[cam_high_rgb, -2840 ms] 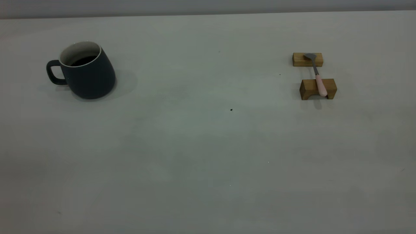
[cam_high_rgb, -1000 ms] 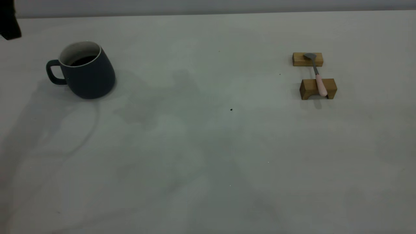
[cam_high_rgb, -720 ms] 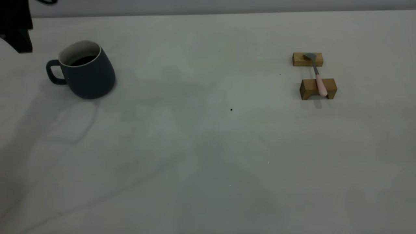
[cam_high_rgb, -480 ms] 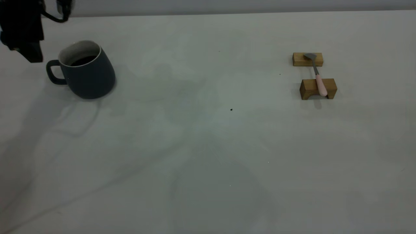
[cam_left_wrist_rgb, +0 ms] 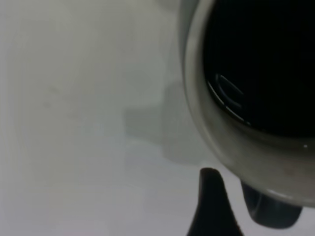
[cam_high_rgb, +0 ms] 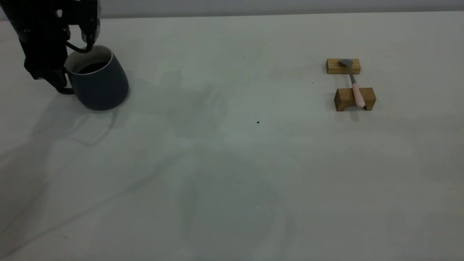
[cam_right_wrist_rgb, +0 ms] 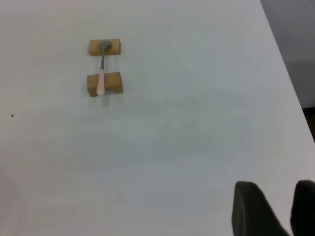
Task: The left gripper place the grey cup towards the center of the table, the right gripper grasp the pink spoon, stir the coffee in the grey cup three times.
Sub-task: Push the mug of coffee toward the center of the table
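Here we show the left claw (cam_high_rgb: 54, 78) at the far left of the counter (cam_high_rgb: 232, 163), newly arrived at the grey cup (cam_high_rgb: 97, 78). A moment ago this arm was only entering at the counter's far corner; now its black body stands directly against the cup's handle side, hiding most of the loop handle. In the left wrist view one dark fingertip (cam_left_wrist_rgb: 211, 206) lies just outside the white rim, beside the handle, with the coffee (cam_left_wrist_rgb: 261, 64) close under the camera. We see only that one finger, but the claw is wide open; we cannot tell whether it touches the cup.

The cup itself has not shifted: it rests where it was, well away from the counter's centre. We judge the approach to be nearly complete and the grasp not yet made, so the first step, carrying the cup to the centre, is only beginning.

The right claw (cam_right_wrist_rgb: 275, 209) hangs far from its target, its two fingers slightly parted and holding nothing. The pink spoon (cam_high_rgb: 354, 87) lies across two wooden blocks (cam_high_rgb: 354, 98), well apart from that claw and untouched.
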{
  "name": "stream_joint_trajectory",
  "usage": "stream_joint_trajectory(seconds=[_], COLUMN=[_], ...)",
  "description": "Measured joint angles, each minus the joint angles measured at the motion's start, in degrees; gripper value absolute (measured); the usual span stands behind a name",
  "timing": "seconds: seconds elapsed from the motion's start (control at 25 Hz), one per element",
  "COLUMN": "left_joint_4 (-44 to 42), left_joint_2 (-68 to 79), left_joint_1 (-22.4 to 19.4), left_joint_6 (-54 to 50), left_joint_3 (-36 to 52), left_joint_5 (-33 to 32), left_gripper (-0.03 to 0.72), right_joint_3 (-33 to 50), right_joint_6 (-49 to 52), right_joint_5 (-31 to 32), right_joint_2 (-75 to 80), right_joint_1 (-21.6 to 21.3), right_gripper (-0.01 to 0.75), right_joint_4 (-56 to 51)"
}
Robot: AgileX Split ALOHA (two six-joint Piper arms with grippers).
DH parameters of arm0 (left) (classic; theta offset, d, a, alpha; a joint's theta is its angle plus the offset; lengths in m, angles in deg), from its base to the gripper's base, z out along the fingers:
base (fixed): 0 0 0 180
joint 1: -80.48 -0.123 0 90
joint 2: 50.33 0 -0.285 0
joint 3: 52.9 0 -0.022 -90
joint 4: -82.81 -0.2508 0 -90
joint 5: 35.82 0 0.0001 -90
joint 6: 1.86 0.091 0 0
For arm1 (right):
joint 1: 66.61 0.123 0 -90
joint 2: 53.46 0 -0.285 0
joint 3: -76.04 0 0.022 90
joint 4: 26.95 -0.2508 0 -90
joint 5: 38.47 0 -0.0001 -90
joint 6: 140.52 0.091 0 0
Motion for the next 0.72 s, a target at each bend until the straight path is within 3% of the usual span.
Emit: stream_joint_trajectory(seconds=[0.12, 0.4, 0.72], left_joint_4=[0.0, -0.5, 0.5], left_joint_2=[0.2, 0.3, 0.3], left_joint_1=[0.1, 1.8, 7.4], left_joint_6=[0.9, 1.0, 0.8], left_joint_3=[0.0, 0.0, 0.0], left_joint_5=[0.3, 0.1, 0.2], left_gripper=[0.550, 0.371, 0.338], right_joint_3=[0.0, 0.0, 0.0], right_joint_6=[0.0, 0.0, 0.0], right_joint_5=[0.0, 0.0, 0.0], right_joint_2=[0.0, 0.0, 0.0], right_joint_1=[0.0, 0.0, 0.0], right_gripper=[0.237, 0.237, 0.237], right_joint_4=[0.0, 0.0, 0.0])
